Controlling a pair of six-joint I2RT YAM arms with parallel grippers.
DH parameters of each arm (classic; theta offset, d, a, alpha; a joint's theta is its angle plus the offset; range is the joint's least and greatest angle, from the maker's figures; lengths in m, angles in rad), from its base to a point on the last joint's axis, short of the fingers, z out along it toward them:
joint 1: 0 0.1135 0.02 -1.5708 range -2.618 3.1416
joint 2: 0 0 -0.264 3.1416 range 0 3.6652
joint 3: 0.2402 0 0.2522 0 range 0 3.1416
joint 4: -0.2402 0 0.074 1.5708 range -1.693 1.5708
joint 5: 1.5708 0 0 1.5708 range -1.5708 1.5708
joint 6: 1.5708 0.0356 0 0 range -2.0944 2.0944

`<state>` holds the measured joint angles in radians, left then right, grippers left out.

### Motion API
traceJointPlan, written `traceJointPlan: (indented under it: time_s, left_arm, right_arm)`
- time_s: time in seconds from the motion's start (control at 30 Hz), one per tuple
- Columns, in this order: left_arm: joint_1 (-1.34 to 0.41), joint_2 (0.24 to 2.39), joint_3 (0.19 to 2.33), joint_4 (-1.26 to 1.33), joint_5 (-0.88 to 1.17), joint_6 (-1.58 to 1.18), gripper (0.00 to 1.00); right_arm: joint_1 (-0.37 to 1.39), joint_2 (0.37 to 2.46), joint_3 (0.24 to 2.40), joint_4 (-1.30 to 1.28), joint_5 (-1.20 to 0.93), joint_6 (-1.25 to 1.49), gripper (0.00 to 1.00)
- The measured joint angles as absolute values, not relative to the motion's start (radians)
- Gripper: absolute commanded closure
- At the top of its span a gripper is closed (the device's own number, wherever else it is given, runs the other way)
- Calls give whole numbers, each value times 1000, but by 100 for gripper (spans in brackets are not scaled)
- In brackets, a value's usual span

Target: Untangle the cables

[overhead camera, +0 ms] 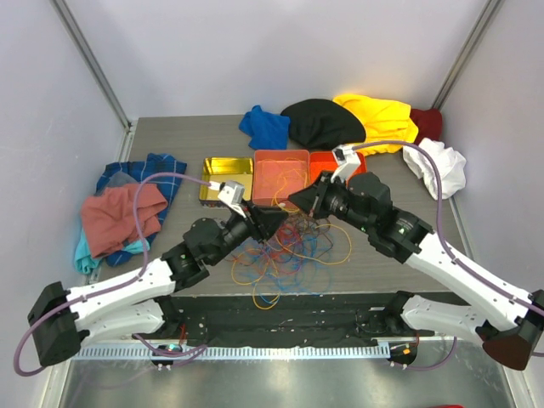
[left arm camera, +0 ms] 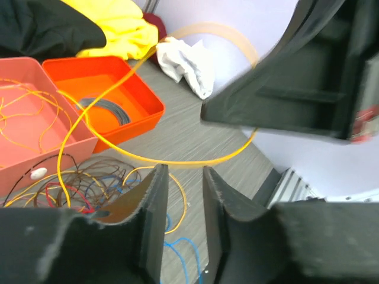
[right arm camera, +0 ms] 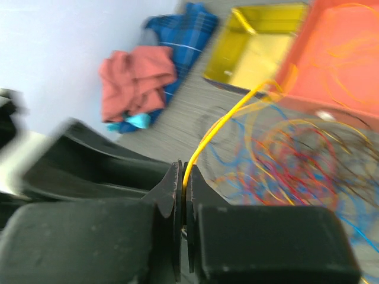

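Note:
The cables (overhead camera: 289, 255) lie in a messy tangle of orange, yellow, red, blue and dark loops on the table in front of the bins. They also show in the left wrist view (left arm camera: 71, 183) and the right wrist view (right arm camera: 296, 160). My right gripper (overhead camera: 299, 202) (right arm camera: 184, 168) is shut on a yellow cable (right arm camera: 231, 112) and holds it above the tangle. That yellow loop (left arm camera: 195, 160) runs just past the tips of my left gripper (overhead camera: 268, 223) (left arm camera: 185, 174), which is open and holds nothing. The two grippers are close together over the tangle.
A yellow bin (overhead camera: 225, 177), a salmon bin (overhead camera: 280, 177) with a few orange wires, and an orange bin (left arm camera: 142, 100) with a grey coiled ring (left arm camera: 106, 109) stand behind the tangle. Piles of cloth lie at the left (overhead camera: 123, 212) and along the back (overhead camera: 374, 119).

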<state>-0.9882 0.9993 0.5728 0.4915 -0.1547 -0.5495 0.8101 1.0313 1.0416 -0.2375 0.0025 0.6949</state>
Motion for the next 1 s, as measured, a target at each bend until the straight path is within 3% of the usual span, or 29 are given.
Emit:
traceJointPlan:
  time_s: [0.17, 0.7, 0.83, 1.0]
  left_arm:
    - [-990, 899, 573, 393, -142, -539, 45]
    - [-996, 1052, 574, 151, -160, -608, 43]
    - [-996, 1055, 574, 153, -163, -623, 43]
    - [-996, 1055, 574, 153, -165, -629, 44]
  right_arm:
    - [810, 912, 896, -310, 116, 674, 99]
    - [810, 753, 564, -410, 272, 777, 98]
    - [810, 765, 469, -400, 266, 819, 88]
    - [810, 841, 437, -360, 252, 818, 66]
